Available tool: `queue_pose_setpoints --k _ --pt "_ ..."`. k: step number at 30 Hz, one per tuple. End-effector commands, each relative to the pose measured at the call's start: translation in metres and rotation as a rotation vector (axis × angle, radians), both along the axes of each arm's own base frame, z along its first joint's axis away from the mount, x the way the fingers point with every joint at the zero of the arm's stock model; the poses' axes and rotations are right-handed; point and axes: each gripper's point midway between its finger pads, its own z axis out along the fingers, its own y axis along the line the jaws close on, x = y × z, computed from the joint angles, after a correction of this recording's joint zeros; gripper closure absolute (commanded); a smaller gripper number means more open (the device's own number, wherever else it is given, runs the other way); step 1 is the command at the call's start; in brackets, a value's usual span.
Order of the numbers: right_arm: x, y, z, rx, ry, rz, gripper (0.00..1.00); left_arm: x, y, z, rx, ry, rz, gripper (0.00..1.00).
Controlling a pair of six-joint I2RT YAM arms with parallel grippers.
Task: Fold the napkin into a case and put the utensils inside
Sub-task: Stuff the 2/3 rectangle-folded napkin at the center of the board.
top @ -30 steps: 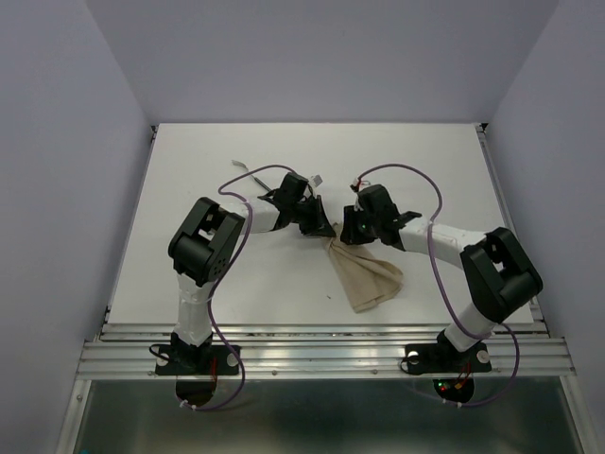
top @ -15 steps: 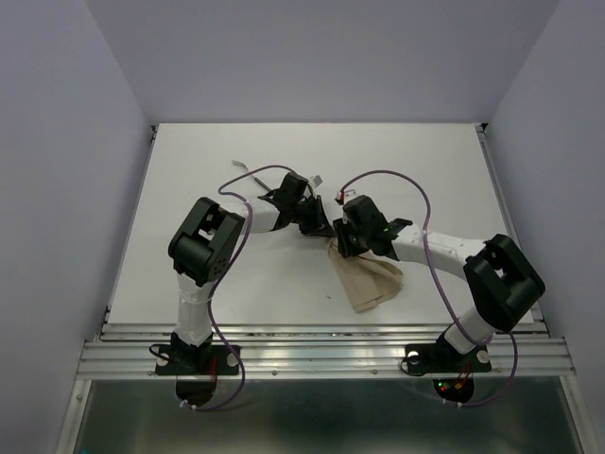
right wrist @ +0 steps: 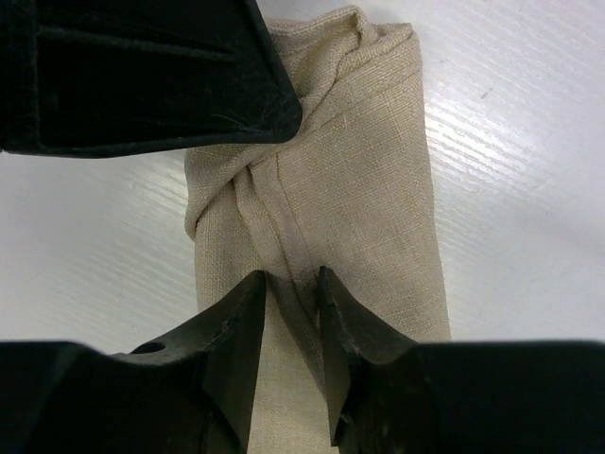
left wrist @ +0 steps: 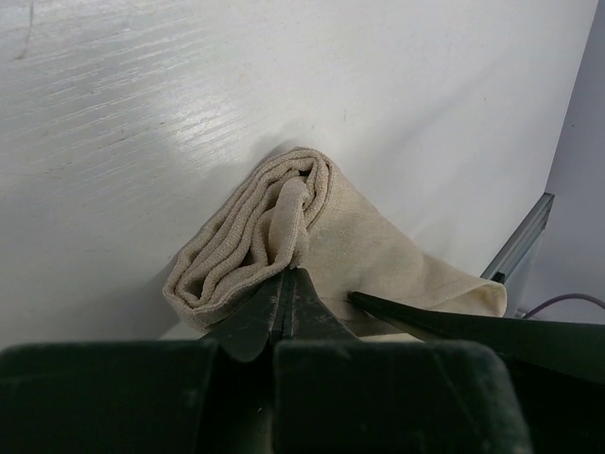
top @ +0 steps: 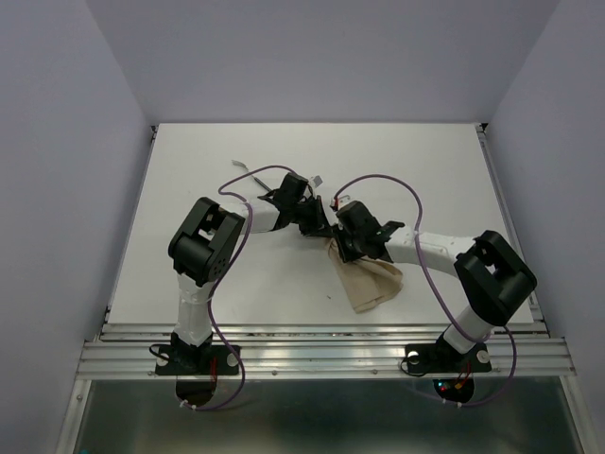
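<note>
Napkin (top: 371, 281): beige cloth folded to a narrow oblong. It lies flat on the table (top: 217, 180), right of centre and towards the near edge, with its far end bunched and twisted.
Left hand (left wrist: 286, 284): at that far end, fingers pressed together on a fold of the cloth.
Right hand (right wrist: 291, 288): just nearer along the napkin, pointing down, fingers close-set and closing on a raised lengthwise crease.
Arms: both bent inward, hands almost meeting mid-table.
Table: white.
Walls (top: 312, 57): pale lilac.
</note>
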Motion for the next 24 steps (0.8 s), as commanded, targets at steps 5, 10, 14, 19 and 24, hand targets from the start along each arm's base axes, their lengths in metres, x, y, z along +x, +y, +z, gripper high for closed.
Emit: queue_pose_setpoints --k 5,10,14,19,24 --pt "0.017 0.009 0.014 -0.002 -0.073 -0.028 0.9 -0.002 -0.007 0.021 -0.029 -0.038 -0.036 1.0" --pt "0.019 0.019 0.021 0.03 -0.088 -0.013 0.99 -0.004 -0.007 0.025 -0.036 -0.038 -0.038 1.0" --pt "0.019 0.029 0.027 0.063 -0.094 0.009 0.99 -0.005 -0.008 0.033 -0.047 -0.048 -0.039 1.0" --pt "0.021 0.037 0.033 0.079 -0.104 0.02 0.99 -0.005 -0.011 0.041 -0.059 -0.056 -0.041 1.0" --pt "0.027 0.04 0.04 0.093 -0.125 0.004 0.99 -0.007 -0.011 0.042 -0.061 -0.053 -0.039 1.0"
